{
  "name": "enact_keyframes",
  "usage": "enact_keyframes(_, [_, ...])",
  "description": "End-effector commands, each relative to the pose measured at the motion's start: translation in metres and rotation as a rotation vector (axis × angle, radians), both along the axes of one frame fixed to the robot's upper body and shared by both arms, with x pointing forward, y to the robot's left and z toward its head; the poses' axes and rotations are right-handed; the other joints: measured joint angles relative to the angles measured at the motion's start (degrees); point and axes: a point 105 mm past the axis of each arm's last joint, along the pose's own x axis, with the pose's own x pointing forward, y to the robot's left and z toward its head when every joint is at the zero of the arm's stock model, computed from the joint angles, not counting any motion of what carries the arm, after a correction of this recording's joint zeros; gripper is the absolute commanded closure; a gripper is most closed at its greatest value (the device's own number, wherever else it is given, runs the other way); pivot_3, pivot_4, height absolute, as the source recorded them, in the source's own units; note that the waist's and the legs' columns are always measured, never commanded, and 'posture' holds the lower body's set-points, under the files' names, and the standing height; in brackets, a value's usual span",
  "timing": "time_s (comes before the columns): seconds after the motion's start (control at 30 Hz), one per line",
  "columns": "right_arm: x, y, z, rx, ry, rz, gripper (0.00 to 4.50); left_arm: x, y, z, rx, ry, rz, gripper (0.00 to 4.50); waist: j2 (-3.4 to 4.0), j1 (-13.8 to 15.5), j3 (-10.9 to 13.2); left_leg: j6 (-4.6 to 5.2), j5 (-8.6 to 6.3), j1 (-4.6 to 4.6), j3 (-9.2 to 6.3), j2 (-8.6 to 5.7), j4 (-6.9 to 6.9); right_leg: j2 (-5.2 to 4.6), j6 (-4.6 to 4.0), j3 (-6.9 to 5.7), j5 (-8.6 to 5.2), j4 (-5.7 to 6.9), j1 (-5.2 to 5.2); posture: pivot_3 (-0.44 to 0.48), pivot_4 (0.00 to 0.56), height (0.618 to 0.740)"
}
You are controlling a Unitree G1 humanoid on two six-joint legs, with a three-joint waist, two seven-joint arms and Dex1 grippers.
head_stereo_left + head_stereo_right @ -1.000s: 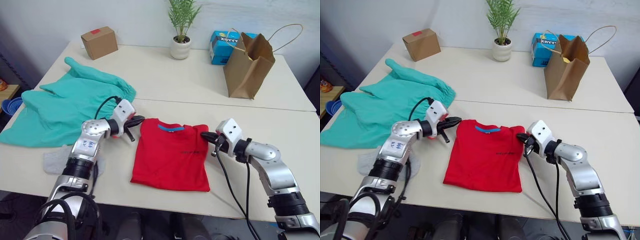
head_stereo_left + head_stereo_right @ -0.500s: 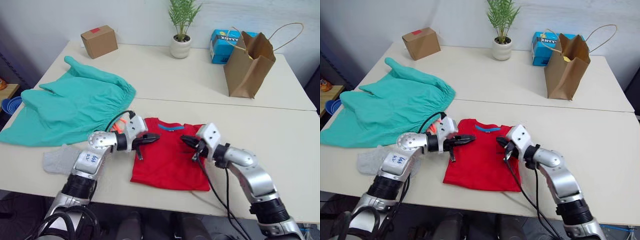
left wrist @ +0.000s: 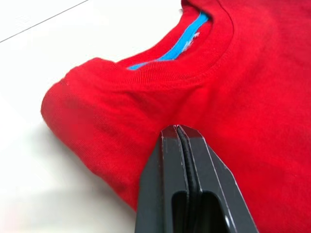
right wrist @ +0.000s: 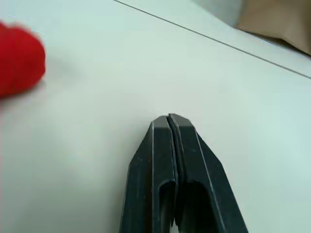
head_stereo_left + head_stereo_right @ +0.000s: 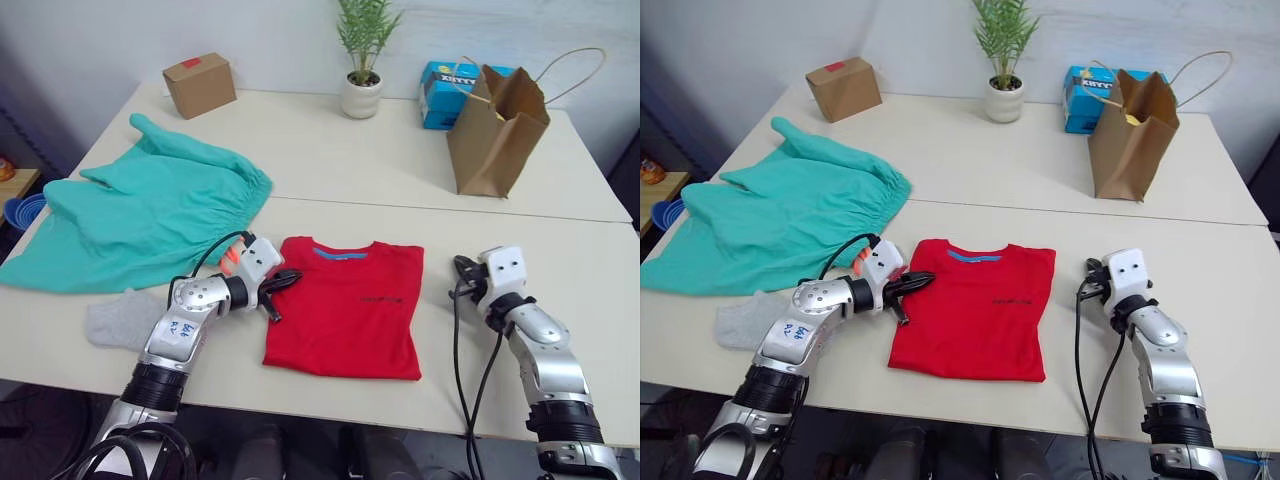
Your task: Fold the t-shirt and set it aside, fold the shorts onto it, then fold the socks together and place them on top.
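The t-shirt (image 5: 346, 305), bright red with a blue inner neck label, lies folded into a neat rectangle near the front of the white table (image 5: 330, 160), collar toward the far side. The left gripper (image 3: 179, 133), jaws pressed together, rests at its left shoulder edge. The right gripper (image 4: 168, 121), jaws likewise closed on nothing, hovers over bare table just right of the shirt.

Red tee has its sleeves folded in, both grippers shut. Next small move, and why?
Probably keep the left gripper shut and slide it over the plain red cotton t-shirt toward the front edge, smoothing it. Its shut tips rest on the collar corner, holding nothing I can see, while the shirt lies at about half length with sleeves tucked, so the top-to-bottom fold looks done. The right gripper, shut over bare white table and apart from the shirt, should likely follow.
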Motion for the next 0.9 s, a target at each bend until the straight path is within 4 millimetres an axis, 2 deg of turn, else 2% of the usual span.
enact_keyframes(0.03, [-0.006,0.019,0.031,0.053,-0.13,0.125,4.5,-0.002,-0.004,0.017,-0.088,-0.062,-0.024,4.47,0.02,0.0,0.0,-0.01,0.01,0.0,0.0,0.0,0.0,0.01,0.0,0.0,0.0,0.04,-0.02,0.0,0.15,0.74])
enact_keyframes(0.13, [-0.023,0.06,0.054,0.086,-0.189,0.355,4.5,-0.009,-0.014,0.043,-0.188,-0.13,-0.109,4.47,0.05,0.1,0.0,-0.01,0.01,-0.03,0.0,0.01,0.0,0.01,0.0,-0.01,0.0,0.06,-0.05,0.0,0.15,0.74])
enact_keyframes(0.2, [-0.042,0.091,0.057,0.07,-0.173,0.518,4.5,-0.019,-0.021,0.053,-0.231,-0.133,-0.182,4.47,0.05,0.3,0.0,-0.02,0.02,-0.05,-0.01,0.03,0.0,0.02,0.0,-0.02,0.0,0.02,-0.06,0.0,0.15,0.74])
enact_keyframes(0.23, [-0.049,0.101,0.057,0.055,-0.16,0.568,4.5,-0.023,-0.023,0.055,-0.24,-0.125,-0.205,4.47,0.04,0.5,0.0,-0.02,0.01,-0.08,-0.02,0.02,0.0,0.02,0.0,-0.03,0.0,0.0,-0.06,0.0,0.15,0.74])
enact_keyframes(0.3, [-0.066,0.12,0.045,-0.018,-0.108,0.667,4.5,-0.034,-0.027,0.052,-0.209,-0.113,-0.265,4.47,0.04,0.6,0.0,-0.01,0.01,-0.09,-0.05,0.02,0.0,0.01,0.0,-0.05,0.0,-0.08,-0.04,0.0,0.15,0.74])
enact_keyframes(0.43, [-0.085,0.14,0.009,-0.092,0.02,0.681,4.5,-0.068,-0.032,0.032,-0.131,-0.023,-0.379,4.47,0.05,0.6,0.0,-0.01,0.0,-0.12,-0.07,-0.01,-0.06,-0.05,0.0,-0.04,0.0,-0.23,-0.01,0.0,0.15,0.74])
enact_keyframes(0.57, [-0.09,0.133,-0.011,-0.069,0.086,0.601,4.5,-0.077,-0.031,0.006,-0.079,0.048,-0.342,4.47,0.05,0.6,0.0,0.05,-0.03,-0.15,-0.07,-0.03,-0.06,-0.08,0.0,-0.03,0.0,-0.24,-0.03,0.0,0.15,0.74])
enact_keyframes(0.63, [-0.092,0.112,-0.019,-0.108,0.104,0.549,4.5,-0.068,-0.021,-0.012,-0.026,0.076,-0.247,4.47,0.05,0.6,0.0,0.07,-0.02,-0.09,-0.08,-0.04,-0.06,-0.08,-0.01,-0.03,0.01,-0.21,-0.01,0.0,0.15,0.74])
enact_keyframes(0.73, [-0.093,0.075,-0.019,-0.028,0.103,0.404,4.5,-0.059,-0.007,-0.029,0.003,0.112,-0.14,4.47,0.03,0.7,0.0,0.09,-0.03,0.03,-0.08,-0.04,-0.08,-0.07,-0.01,-0.03,0.0,-0.21,0.13,0.0,0.15,0.74])
enact_keyframes(0.83, [-0.099,0.052,-0.018,-0.016,0.092,0.361,4.5,-0.062,-0.003,-0.032,-0.01,0.117,-0.121,4.47,0.03,0.6,0.0,0.17,-0.08,0.43,-0.09,-0.05,-0.2,-0.1,-0.01,-0.05,0.0,-0.46,0.62,0.0,0.15,0.74])
enact_keyframes(0.9, [-0.1,0.042,-0.014,0.009,0.077,0.336,4.5,-0.066,-0.006,-0.023,-0.073,0.081,-0.149,4.47,0.03,0.2,0.0,0.18,-0.09,1.03,-0.09,-0.05,-0.66,-0.11,-0.03,-0.05,0.02,-0.87,1.18,0.0,0.15,0.74])
